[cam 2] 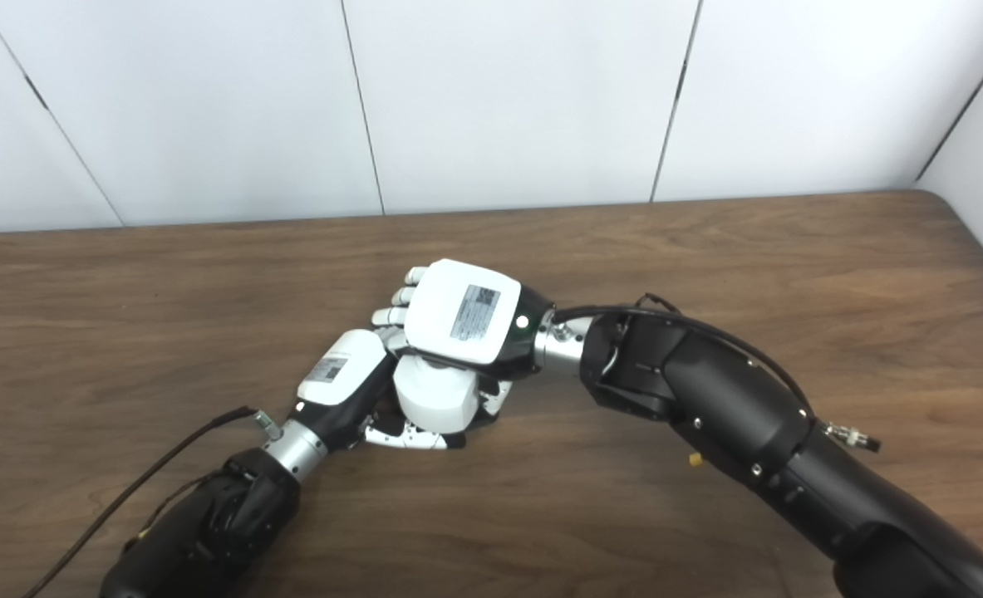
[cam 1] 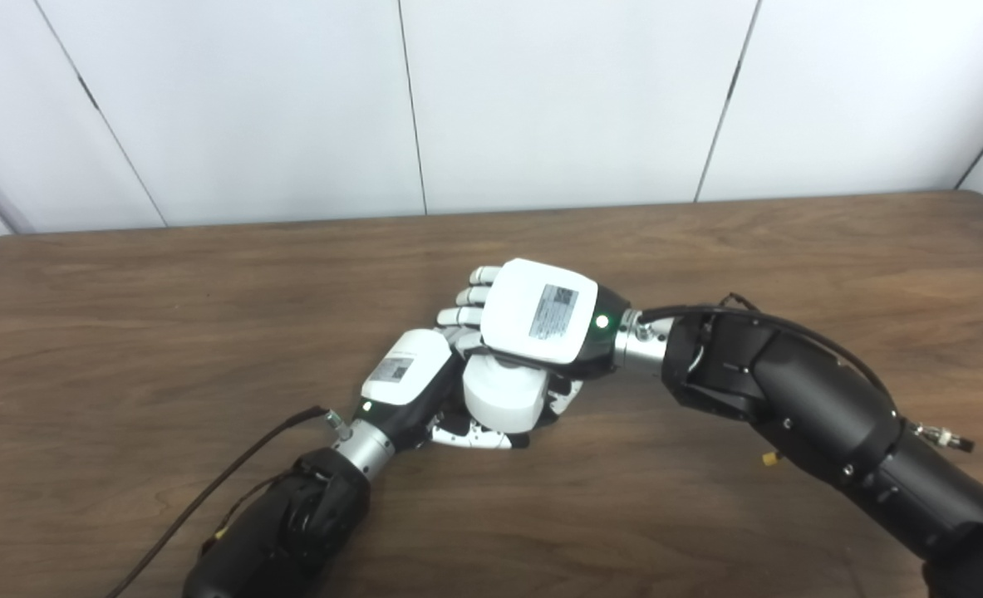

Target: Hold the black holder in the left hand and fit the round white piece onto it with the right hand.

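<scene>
Round white piece (cam 1: 503,400) sits between the two hands near the middle of the wooden table (cam 1: 167,332), a chunky white cylinder seen from its side and top. Right hand (cam 1: 541,311) lies palm-down over it, its white back plate with a small label facing up and a green light glowing near the wrist; its fingers (cam 1: 468,296) curl down past the far side of the piece, so the hand looks closed around it. Left hand (cam 1: 404,374) comes up from below and presses against the near left side of the piece, with its thumb and fingers (cam 1: 479,436) wrapped underneath. Just what the left hand grips is hard to tell: only dark bits show under and beside the white piece, and whether they are a black holder or parts of the hands cannot be made out, nor whether the piece is seated on anything. The two hands touch each other where the knuckles meet. Both black forearms stretch back to the lower edge, a dark cable (cam 1: 208,490) trailing along the left one. Beyond the table stands a wall of white panels (cam 1: 557,100)
</scene>
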